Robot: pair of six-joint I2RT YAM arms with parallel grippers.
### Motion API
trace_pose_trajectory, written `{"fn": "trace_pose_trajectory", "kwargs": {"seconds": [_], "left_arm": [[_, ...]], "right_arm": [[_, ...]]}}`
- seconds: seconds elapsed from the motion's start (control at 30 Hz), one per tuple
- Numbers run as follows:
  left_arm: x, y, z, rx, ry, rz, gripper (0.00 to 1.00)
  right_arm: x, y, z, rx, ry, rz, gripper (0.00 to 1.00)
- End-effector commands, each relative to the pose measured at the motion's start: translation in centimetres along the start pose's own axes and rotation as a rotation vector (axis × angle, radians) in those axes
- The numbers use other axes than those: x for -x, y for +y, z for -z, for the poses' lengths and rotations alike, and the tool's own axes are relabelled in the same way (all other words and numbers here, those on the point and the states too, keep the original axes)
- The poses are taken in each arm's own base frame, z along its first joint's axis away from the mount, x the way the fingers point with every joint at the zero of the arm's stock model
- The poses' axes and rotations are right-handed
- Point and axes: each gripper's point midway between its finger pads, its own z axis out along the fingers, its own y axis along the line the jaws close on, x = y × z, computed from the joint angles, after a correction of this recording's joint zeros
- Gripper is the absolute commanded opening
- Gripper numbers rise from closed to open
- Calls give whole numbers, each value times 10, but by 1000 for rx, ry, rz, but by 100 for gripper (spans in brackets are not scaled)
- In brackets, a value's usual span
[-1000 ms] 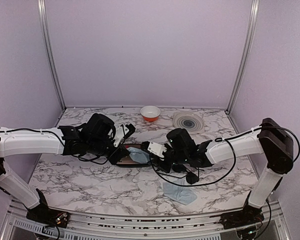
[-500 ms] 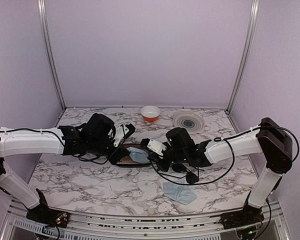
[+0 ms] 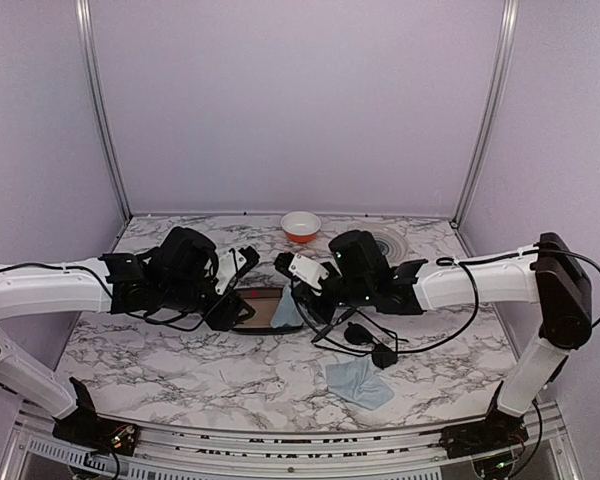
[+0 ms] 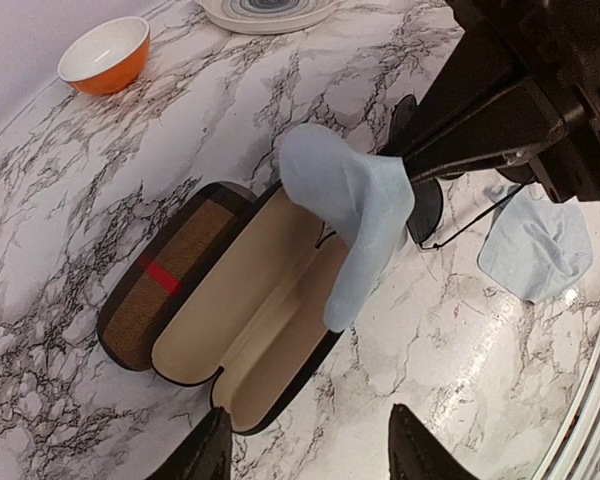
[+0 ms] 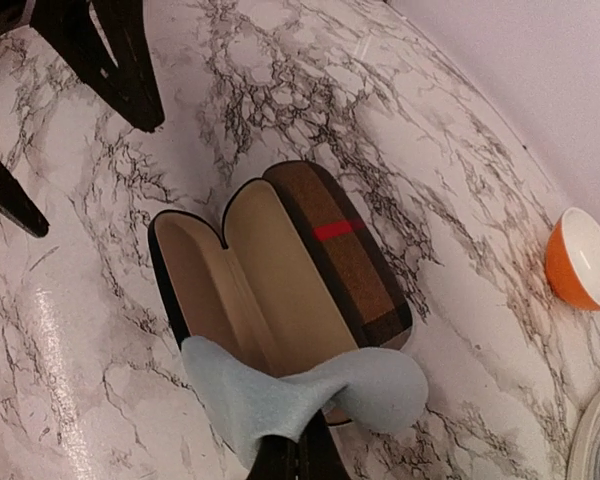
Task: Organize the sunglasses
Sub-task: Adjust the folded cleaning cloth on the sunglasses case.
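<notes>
Right tool [image 5: 298, 445] clamped on light-blue soft cloth [image 5: 310, 395], above open brown plaid case [image 4: 240, 310]. Left tool [image 4: 315, 445] jaws apart, empty. Black wire-frame sunglasses [image 4: 427, 212] lie on marble-pattern counter [image 4: 130, 130] just beside case, under R arm, so R arm is nearer.

No legible text, label, brand or number recorded in any view, plaid case [image 4: 170, 290] beneath the right gripper [image 5: 298, 442] marked only by a red stripe, blue cloth [image 5: 280, 395] pinched there unprinted, orange bowl [image 4: 110, 75] beyond it unmarked.
</notes>
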Motion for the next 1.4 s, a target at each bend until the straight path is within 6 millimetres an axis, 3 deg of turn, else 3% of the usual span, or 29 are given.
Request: {"fn": "trace_pose_trajectory", "kwargs": {"seconds": [0.0,0.23,0.43,0.93,1.37], "left_arm": [[-16,1,4,10,26,-31,53],[-12,-20,-5,-93,-127,-94,52],[-13,-24,-8,-97,-259,-201,52],[-10,-34,-52,-151,-282,-254,51],[-9,-27,-73,-141,-281,-295,48]], "right_arm": [[26,-1,14,7,-15,24,0],[24,5,8,5,40,55,0],[31,9,16,7,36,73,0],[27,11,11,0,57,72,0],[29,12,8,4,49,75,0]]}}
